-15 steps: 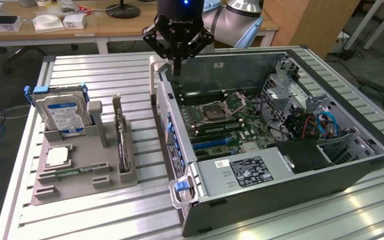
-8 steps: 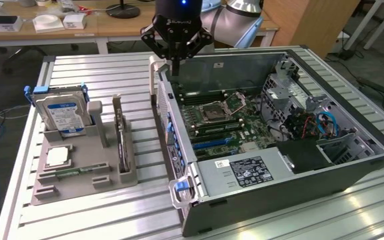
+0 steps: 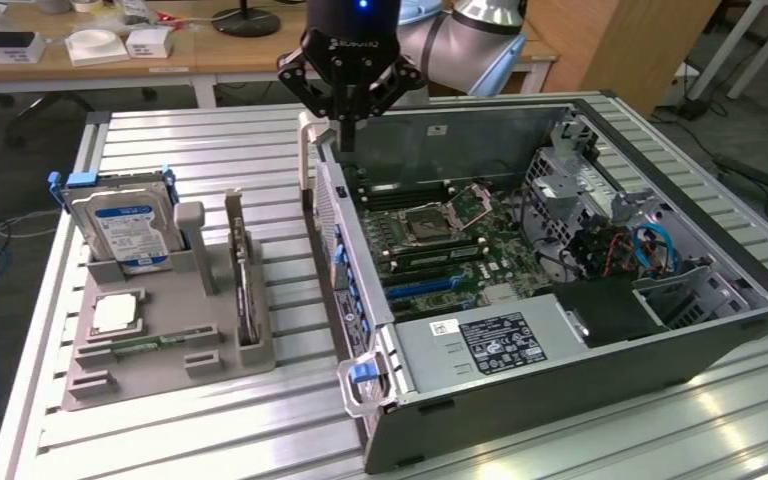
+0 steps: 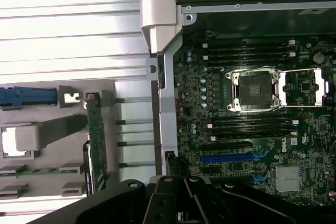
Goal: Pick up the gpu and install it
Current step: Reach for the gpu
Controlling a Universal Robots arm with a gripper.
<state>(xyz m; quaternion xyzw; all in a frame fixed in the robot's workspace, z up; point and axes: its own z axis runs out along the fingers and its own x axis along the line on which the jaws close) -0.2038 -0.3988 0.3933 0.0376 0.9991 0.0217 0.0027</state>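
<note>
Slatted metal table point(image 3: 197, 140), we count one open computer case point(image 3: 558, 400), one holder point(image 3: 144, 385) with one hard drive point(image 3: 124, 230), one processor point(image 3: 115, 313), one gpu point(image 3: 247, 285) on edge, one gripper point(image 3: 349, 135) clenched, empty.

The gripper point(image 3: 349, 138) is matte black, built of angular linked bars that taper to slim fingers. Its body carries pale lettering, and a small blue light glows at its top. In the wrist view the links show round pivot pins. The arm point(image 3: 475, 30) is smooth silver-grey with a rounded, paler joint cap.
</note>
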